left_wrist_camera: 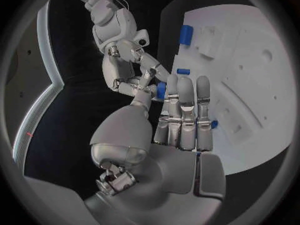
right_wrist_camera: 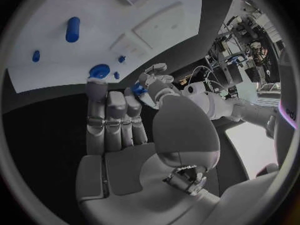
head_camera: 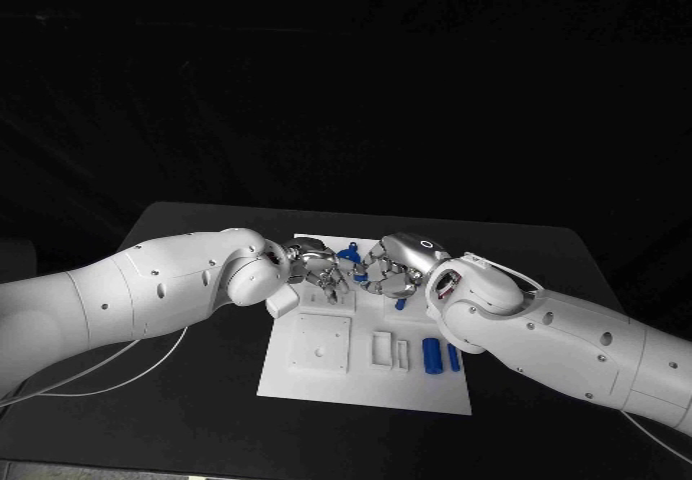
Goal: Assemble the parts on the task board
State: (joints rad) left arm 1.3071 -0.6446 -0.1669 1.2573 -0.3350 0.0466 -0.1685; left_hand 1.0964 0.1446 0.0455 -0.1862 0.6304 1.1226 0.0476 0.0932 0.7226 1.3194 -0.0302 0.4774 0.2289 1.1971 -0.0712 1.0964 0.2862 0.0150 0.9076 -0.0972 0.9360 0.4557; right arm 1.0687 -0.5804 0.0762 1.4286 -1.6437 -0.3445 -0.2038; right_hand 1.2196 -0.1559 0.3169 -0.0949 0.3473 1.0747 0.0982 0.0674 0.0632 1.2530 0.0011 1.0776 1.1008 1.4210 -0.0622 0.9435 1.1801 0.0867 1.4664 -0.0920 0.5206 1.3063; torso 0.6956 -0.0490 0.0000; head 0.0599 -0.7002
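White plastic task board point(head_camera: 325, 375): two blue cylindrical pegs point(head_camera: 433, 357) lie on its near right part. Beyond them, left hand point(head_camera: 315, 268) and right hand meet around a small blue plastic part point(head_camera: 353, 262) above the board's far edge. Likely light, stiff, slippery; grip by its sides.

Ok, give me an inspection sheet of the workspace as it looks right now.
Surface: black table.
Job's things: white task board; two blue parts lying on its near right; another blue part between the hands.
Clutter: nothing seen.
Hands: left hand and right hand meet over the board's far end, fingers around the blue part; which one grips it is unclear.
Cables: white cable at near left.
Surroundings: dark.
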